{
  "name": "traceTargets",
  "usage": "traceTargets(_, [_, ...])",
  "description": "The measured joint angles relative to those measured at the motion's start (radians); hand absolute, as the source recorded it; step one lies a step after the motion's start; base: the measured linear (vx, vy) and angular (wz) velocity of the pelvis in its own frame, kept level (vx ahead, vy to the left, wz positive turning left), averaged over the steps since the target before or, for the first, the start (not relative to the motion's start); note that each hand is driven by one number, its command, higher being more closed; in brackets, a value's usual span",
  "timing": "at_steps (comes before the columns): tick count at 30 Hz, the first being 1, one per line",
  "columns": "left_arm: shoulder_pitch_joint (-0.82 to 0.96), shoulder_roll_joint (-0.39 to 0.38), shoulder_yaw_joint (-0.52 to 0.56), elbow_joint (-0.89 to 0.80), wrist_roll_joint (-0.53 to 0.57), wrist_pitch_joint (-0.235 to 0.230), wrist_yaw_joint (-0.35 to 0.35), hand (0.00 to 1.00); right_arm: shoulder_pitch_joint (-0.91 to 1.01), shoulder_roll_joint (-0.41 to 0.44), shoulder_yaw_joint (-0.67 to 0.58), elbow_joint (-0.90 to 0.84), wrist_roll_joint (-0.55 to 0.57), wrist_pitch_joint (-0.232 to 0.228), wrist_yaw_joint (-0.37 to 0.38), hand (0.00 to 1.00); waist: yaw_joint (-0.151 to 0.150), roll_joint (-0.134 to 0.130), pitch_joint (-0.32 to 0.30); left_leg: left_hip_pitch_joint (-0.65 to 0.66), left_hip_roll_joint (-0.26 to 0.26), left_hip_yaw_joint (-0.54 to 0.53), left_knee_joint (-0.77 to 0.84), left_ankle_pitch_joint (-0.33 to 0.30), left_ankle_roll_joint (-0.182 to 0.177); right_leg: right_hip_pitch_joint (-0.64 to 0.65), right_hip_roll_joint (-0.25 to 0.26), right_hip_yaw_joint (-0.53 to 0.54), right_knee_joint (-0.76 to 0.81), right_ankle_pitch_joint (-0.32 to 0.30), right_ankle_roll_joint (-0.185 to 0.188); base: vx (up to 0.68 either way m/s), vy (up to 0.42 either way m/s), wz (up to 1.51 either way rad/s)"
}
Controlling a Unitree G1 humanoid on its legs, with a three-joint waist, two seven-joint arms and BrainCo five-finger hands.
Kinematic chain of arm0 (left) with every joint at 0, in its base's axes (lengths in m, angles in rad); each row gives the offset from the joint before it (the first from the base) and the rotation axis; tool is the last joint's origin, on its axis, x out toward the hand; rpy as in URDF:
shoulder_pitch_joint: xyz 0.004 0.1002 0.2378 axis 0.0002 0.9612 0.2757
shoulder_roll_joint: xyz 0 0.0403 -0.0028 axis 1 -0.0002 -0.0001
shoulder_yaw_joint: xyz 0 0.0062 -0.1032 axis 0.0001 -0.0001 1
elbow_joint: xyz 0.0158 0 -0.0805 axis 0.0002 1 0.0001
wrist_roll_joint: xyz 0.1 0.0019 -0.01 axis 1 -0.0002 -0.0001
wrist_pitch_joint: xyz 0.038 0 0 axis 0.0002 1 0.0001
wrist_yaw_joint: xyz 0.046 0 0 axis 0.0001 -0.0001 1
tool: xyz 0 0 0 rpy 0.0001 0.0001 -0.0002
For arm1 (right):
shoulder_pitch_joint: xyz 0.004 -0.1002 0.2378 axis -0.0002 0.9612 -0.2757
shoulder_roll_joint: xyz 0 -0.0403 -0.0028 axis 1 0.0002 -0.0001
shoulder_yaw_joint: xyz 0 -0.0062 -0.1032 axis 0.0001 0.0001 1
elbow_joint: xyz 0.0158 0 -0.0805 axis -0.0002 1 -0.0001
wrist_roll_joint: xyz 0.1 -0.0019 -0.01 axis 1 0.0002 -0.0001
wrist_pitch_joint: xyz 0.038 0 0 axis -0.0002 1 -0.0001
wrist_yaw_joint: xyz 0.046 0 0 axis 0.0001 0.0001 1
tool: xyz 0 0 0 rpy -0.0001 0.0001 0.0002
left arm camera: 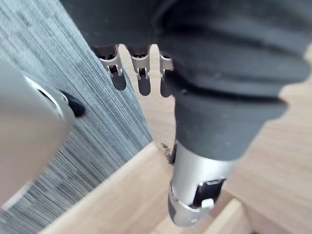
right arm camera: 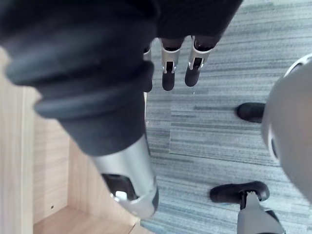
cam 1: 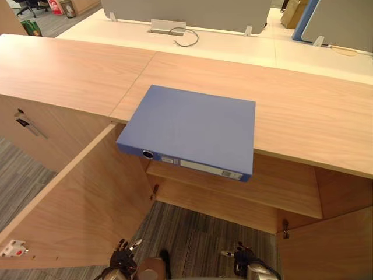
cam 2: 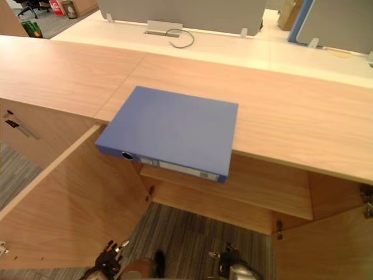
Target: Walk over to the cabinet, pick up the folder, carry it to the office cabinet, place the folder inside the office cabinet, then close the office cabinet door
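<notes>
A blue folder (cam 1: 192, 129) lies flat on the light wooden cabinet top (cam 1: 303, 111), its spine with a round hole facing me and jutting a little past the front edge. Below it the cabinet stands with both doors swung out. My left hand (cam 1: 123, 255) hangs low near the floor in front of the left door, fingers (left arm camera: 139, 73) straight and holding nothing. My right hand (cam 1: 243, 260) hangs low as well, well below the folder, with straight fingers (right arm camera: 168, 73) over the carpet and nothing in it.
The left door (cam 1: 76, 204) swings out toward me and the right door (cam 1: 326, 245) stands out at the lower right. A wooden shelf (cam 1: 274, 186) spans the inside. Keys (cam 1: 26, 125) hang in the neighbouring cabinet front. A white desk (cam 1: 233, 44) with a grey partition lies behind.
</notes>
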Motion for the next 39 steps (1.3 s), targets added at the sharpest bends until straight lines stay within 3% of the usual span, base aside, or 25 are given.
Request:
traceTargets(6, [0.129,-0.016,-0.126,-0.398,-0.177,-0.001,-0.058,0.0,0.025,0.0,0.049,-0.024,-0.027,-0.001,0.014,0.0,-0.001,0.007,-0.014,0.091,-0.001,0.0,-0.265,0.145,-0.007,-0.033,0.015,0.009,-0.009,0.036,0.002,-0.01,-0.03,-0.03])
traceTargets(13, [0.214,-0.035,-0.2,-0.84,-0.214,-0.026,-0.043,0.0,0.067,-0.017,0.112,-0.066,-0.067,0.01,0.014,0.0,0.001,0.023,-0.035,0.121,-0.011,0.01,-0.29,0.167,0.007,-0.017,0.006,0.022,-0.018,0.054,0.0,-0.07,0.034,-0.05])
traceTargets(17, [0.248,-0.063,-0.183,-1.022,-0.144,-0.047,-0.011,0.0,0.074,-0.027,0.12,-0.068,-0.066,0.01,0.013,0.0,0.006,0.039,-0.045,0.117,-0.023,-0.014,-0.295,0.169,0.01,-0.003,-0.001,-0.005,-0.035,0.051,0.004,-0.14,0.014,0.13])
traceTargets(20, [0.264,-0.13,-0.125,-1.17,0.042,-0.089,0.074,0.0,0.084,-0.033,0.119,-0.068,-0.066,0.01,0.01,0.0,0.015,0.043,-0.05,0.103,-0.028,-0.055,-0.295,0.17,0.008,-0.005,0.001,-0.035,-0.036,0.043,0.004,-0.14,0.017,0.29])
traceTargets(23, [0.28,-0.14,-0.063,-1.271,0.232,-0.108,0.213,0.0,0.111,-0.031,0.108,-0.092,-0.064,0.009,-0.013,0.0,0.02,0.036,-0.071,0.087,-0.03,-0.089,-0.295,0.204,0.01,-0.002,0.003,-0.076,-0.037,0.045,0.016,-0.06,0.005,0.35])
traceTargets(25, [0.281,-0.144,-0.021,-1.335,0.419,-0.118,0.344,0.0,0.119,-0.025,0.107,-0.097,-0.063,0.009,-0.033,0.0,0.031,0.039,-0.081,0.084,-0.034,-0.097,-0.295,0.215,0.016,0.001,0.002,-0.083,-0.041,0.053,0.022,-0.01,0.023,0.15])
traceTargets(28, [0.275,-0.144,0.005,-1.404,0.582,-0.122,0.467,0.0,0.114,-0.004,0.108,-0.098,-0.061,0.007,-0.052,0.0,0.041,0.028,-0.093,0.077,-0.037,-0.096,-0.295,0.218,0.02,0.002,0.003,-0.083,-0.059,0.067,0.026,0.0,0.0,0.0])
traceTargets(31, [0.234,-0.137,-0.006,-1.442,0.737,-0.115,0.573,0.0,0.105,0.034,0.115,-0.085,-0.061,0.003,-0.071,0.0,0.046,0.01,-0.109,0.073,-0.038,-0.095,-0.295,0.217,0.02,0.002,0.003,-0.083,-0.067,0.074,0.027,0.0,0.0,0.0])
traceTargets(34, [0.166,-0.1,-0.111,-1.478,0.993,-0.079,0.687,0.0,0.077,0.074,0.133,-0.029,-0.063,-0.012,-0.088,0.0,0.05,0.008,-0.119,0.074,-0.036,-0.088,-0.295,0.213,0.024,0.001,0.005,-0.068,-0.072,0.077,0.022,-0.02,0.015,-0.05])
traceTargets(39, [0.087,-0.008,-0.256,-1.482,1.257,-0.065,0.72,0.0,0.047,0.074,0.143,0.039,-0.056,-0.018,-0.101,0.0,0.04,0.01,-0.146,0.072,-0.025,-0.066,-0.296,0.211,0.024,-0.01,0.016,-0.033,-0.085,0.081,0.009,-0.03,0.011,-0.18])
